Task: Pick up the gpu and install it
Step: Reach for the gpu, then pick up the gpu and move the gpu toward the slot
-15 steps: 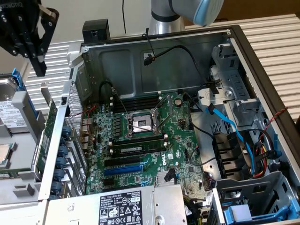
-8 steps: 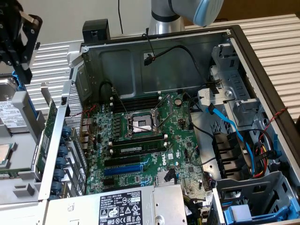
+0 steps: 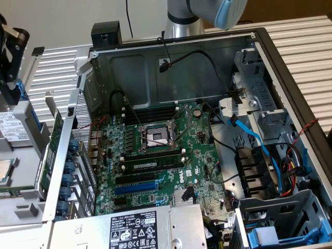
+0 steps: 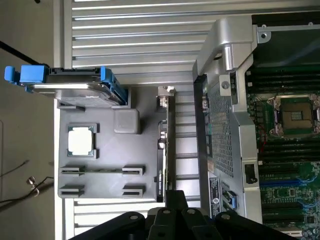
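The gpu (image 4: pixel 161 150) stands on edge in a slot at the side of a grey parts tray (image 4: pixel 100 165), its metal bracket (image 4: pixel 165 91) at one end. In the exterior view the gpu (image 3: pixel 50 155) is a thin green strip between the tray and the case's perforated wall. My gripper (image 4: pixel 176 199) hovers above the card's end, apart from it, shut with nothing in it. The exterior view has the gripper (image 3: pixel 10 57) at the far left, above the tray. The large green motherboard (image 3: pixel 171 150) lies in the open case, with black and blue expansion slots (image 3: pixel 135 184) near its front.
On the tray (image 3: pixel 23 205) sit a processor chip (image 4: pixel 80 140) and a hard drive with blue rails (image 4: pixel 75 82). The case's perforated rear wall (image 4: pixel 220 130) rises right beside the card. A power supply (image 3: pixel 140 228), cables (image 3: pixel 249 135) and drive cages (image 3: pixel 270 119) crowd the case.
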Controlling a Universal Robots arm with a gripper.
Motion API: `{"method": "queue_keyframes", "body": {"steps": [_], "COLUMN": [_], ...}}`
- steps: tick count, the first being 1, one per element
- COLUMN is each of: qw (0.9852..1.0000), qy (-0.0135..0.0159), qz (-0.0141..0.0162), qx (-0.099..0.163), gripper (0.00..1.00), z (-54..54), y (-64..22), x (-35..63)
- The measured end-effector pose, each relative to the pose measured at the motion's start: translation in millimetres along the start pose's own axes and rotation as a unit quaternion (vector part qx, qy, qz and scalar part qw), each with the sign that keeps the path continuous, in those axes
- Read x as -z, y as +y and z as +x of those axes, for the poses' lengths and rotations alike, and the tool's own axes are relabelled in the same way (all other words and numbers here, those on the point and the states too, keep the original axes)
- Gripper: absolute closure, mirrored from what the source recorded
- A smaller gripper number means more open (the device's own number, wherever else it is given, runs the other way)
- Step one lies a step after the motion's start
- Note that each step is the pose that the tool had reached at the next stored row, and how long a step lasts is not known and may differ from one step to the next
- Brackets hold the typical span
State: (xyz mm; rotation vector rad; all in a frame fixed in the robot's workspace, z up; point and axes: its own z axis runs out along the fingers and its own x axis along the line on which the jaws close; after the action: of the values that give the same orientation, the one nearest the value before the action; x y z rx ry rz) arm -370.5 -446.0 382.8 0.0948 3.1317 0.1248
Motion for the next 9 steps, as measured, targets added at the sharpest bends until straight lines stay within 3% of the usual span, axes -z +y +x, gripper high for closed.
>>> {"method": "queue_keyframes", "body": {"steps": [2,9], "qw": [1.0,1.0], "qy": [0.0,0.0001], "qz": [-0.0002,-0.0007], "qx": [0.0,0.0], "gripper": [0.89,0.89], "z": [4.6,5.0], "y": [-0.5,-0.6], "x": [-3.4,-4.2]}}
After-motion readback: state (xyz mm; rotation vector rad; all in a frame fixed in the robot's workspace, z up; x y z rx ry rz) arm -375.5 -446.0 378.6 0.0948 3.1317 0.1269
